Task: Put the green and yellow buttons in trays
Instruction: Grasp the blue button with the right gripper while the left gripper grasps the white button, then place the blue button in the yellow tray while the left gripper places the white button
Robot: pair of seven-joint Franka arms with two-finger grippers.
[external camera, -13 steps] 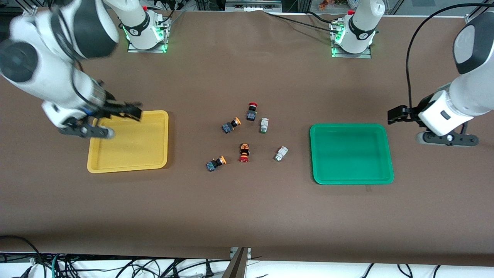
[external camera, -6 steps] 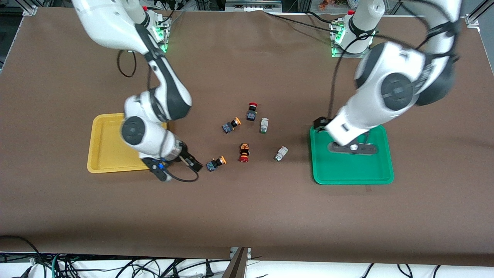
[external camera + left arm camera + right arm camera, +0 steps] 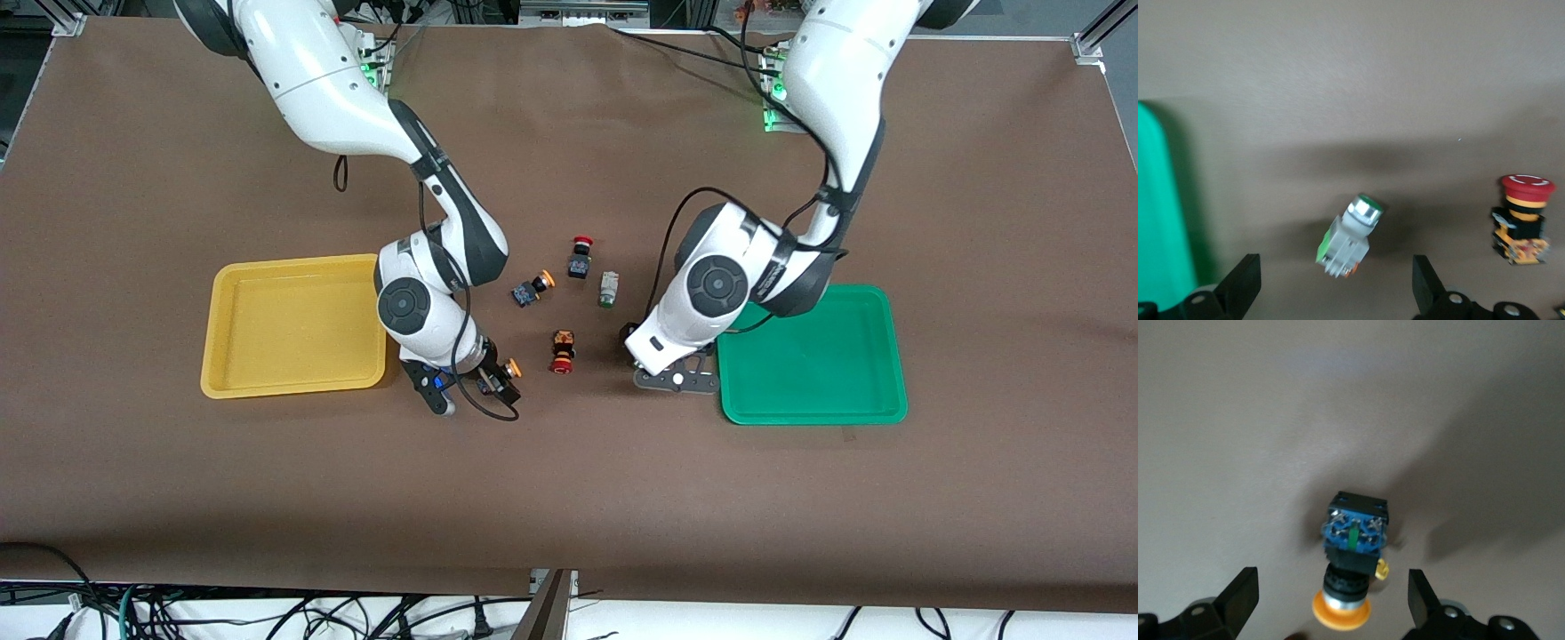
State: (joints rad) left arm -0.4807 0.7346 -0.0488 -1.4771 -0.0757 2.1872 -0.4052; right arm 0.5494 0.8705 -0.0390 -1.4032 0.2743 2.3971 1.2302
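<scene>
My right gripper (image 3: 1331, 608) is open and low astride a yellow-capped button (image 3: 1351, 553) with a blue-black base. That button lies near the yellow tray (image 3: 293, 320), and its cap shows in the front view (image 3: 510, 365). My left gripper (image 3: 1333, 290) is open just above a white button with a green end (image 3: 1350, 237). That button lies beside the green tray (image 3: 818, 364) and is hidden under the left hand in the front view. A second yellow button (image 3: 532, 289) and a second green button (image 3: 608, 289) lie at mid-table.
A red-capped black button (image 3: 581, 256) lies farthest from the front camera. A red-capped orange-and-black button (image 3: 562, 350) lies between the two grippers and also shows in the left wrist view (image 3: 1521, 220). Both trays hold nothing.
Both arms swung in from the table's ends. The right gripper moved from beside the yellow tray onto the yellow button. The left gripper moved from over the green tray to the green button.
</scene>
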